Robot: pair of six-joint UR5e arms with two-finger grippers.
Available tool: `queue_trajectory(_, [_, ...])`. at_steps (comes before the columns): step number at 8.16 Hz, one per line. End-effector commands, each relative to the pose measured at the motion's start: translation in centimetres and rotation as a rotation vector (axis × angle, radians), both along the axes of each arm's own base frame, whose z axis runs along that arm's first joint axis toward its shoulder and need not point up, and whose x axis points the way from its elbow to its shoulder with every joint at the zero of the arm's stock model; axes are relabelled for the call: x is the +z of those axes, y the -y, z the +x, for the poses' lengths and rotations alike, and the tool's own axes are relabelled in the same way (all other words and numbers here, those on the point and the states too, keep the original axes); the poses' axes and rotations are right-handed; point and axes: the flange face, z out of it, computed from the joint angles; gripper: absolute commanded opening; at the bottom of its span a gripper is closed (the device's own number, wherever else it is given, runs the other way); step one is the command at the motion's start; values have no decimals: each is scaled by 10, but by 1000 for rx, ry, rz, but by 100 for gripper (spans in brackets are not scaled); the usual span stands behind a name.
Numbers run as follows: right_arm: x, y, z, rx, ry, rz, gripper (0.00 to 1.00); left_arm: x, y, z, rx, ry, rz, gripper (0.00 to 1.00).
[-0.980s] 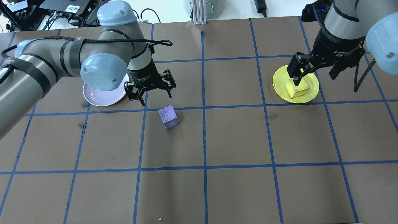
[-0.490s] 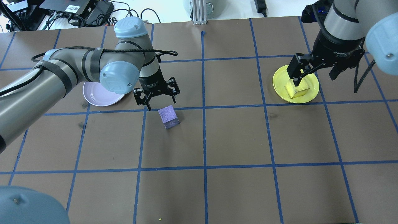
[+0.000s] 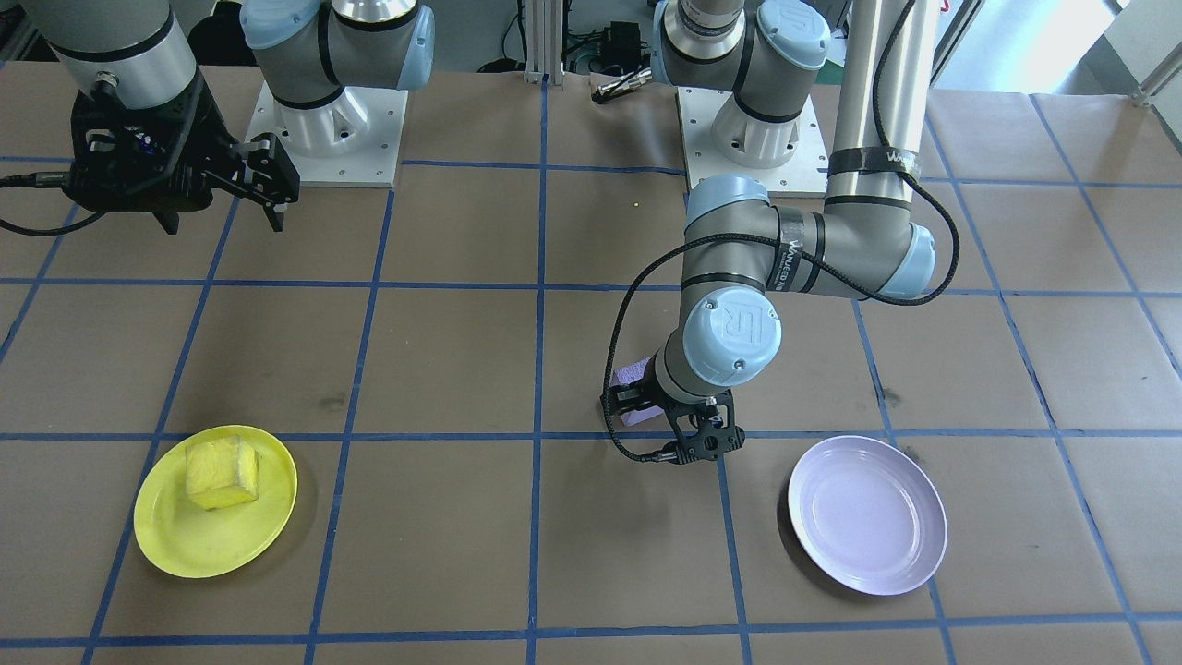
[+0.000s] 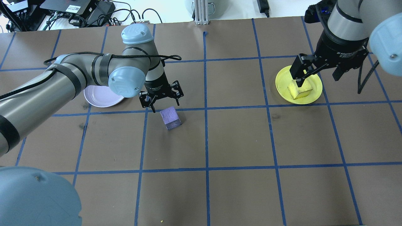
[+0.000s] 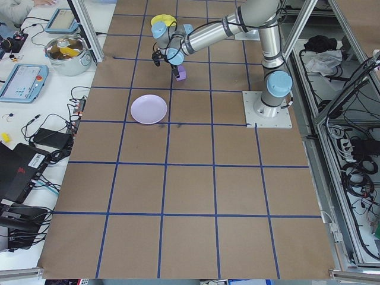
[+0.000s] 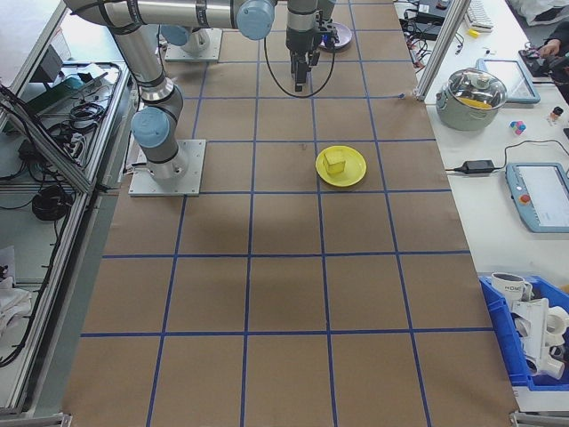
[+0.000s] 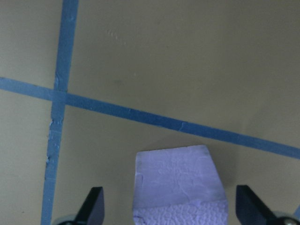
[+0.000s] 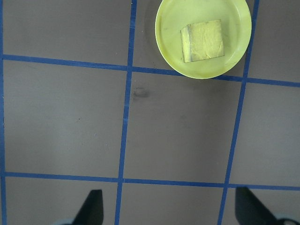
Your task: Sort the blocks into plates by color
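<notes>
The light purple block [image 4: 170, 118] lies on the brown table near a blue tape crossing. My left gripper [image 4: 165, 106] hangs open just beyond the block's far edge. In the left wrist view the purple block [image 7: 180, 187] shows low between the two fingertips [image 7: 93, 206], with a gap on each side. The lavender plate [image 4: 100, 97] lies to the left, partly hidden by the arm. The yellow block [image 4: 300, 90] rests in the yellow plate [image 4: 282, 91]. My right gripper [image 4: 317, 78] is open and raised above the table beside that plate, holding nothing.
Blue tape lines [image 4: 205, 138] divide the table into squares. Beyond the far table edge are cables and electronics [image 4: 78, 12]. A metal post [image 4: 201, 12] stands at the far middle. The left arm's elbow [image 4: 34, 197] fills the near left corner.
My left arm has swung right and toward the purple block, bringing its open gripper close to it. The right gripper and both blocks have stayed put.
</notes>
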Motion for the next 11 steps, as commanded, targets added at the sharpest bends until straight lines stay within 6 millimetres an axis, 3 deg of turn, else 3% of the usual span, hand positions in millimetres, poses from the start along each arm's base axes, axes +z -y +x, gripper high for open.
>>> queue_trajectory(1, [0, 0, 0, 2, 0, 0, 100, -16, -8, 1, 0, 2, 21, 100])
queue_trajectory(3, [0, 0, 0, 1, 0, 2, 100, -15, -8, -1, 5, 0, 16, 100])
queue_trajectory(4, [0, 0, 0, 1, 0, 2, 100, -14, -8, -6, 14, -36, 20, 94])
queue_trajectory(6, [1, 0, 0, 4, 0, -1, 100, -14, -10, -9, 22, -69, 27, 70])
queue_trajectory(8, [0, 0, 0, 1, 0, 0, 100, -16, -10, -11, 17, -70, 32, 65])
queue_trajectory(9, [0, 0, 0, 2, 0, 0, 100, -13, -6, -9, 11, -74, 20, 56])
queue_trajectory(11, [0, 0, 0, 1, 0, 0, 100, -11, -4, -4, 15, -65, 28, 28])
